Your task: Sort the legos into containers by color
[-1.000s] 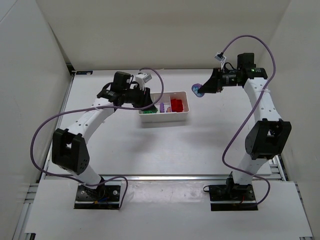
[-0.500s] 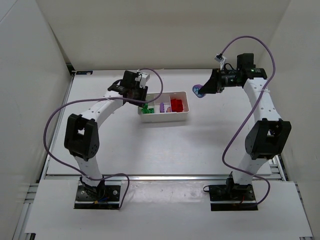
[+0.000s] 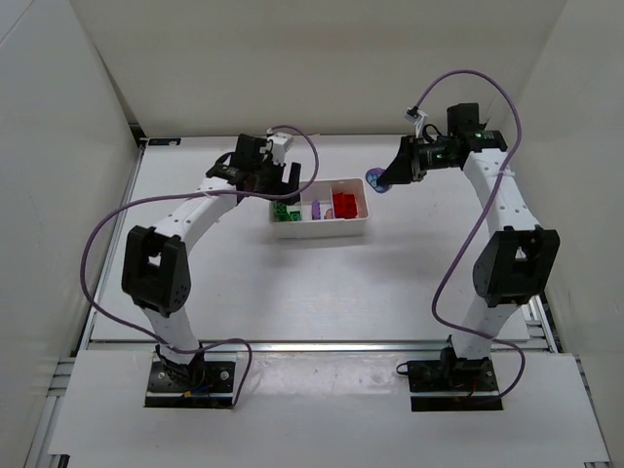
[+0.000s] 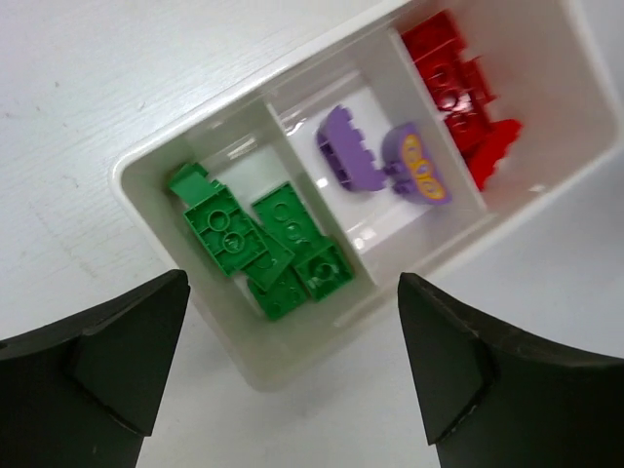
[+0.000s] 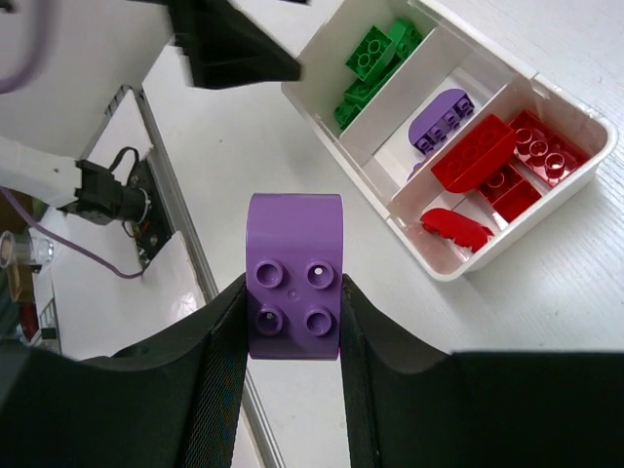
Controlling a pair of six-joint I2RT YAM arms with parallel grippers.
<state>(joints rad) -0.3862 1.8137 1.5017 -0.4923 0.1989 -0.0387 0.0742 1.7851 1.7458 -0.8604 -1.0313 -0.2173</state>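
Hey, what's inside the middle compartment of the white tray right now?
Two pieces: a studded purple brick and a purple piece with yellow print. Whatever might lie under them is covered. The right gripper holds a third purple brick outside the tray.

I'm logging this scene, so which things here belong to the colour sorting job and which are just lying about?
Job: white three-compartment plastic tray; green studded plastic bricks; purple bricks in its middle compartment; red bricks; purple round-topped brick held in the right pincer.
Just there: purple cables on the arms; white table.
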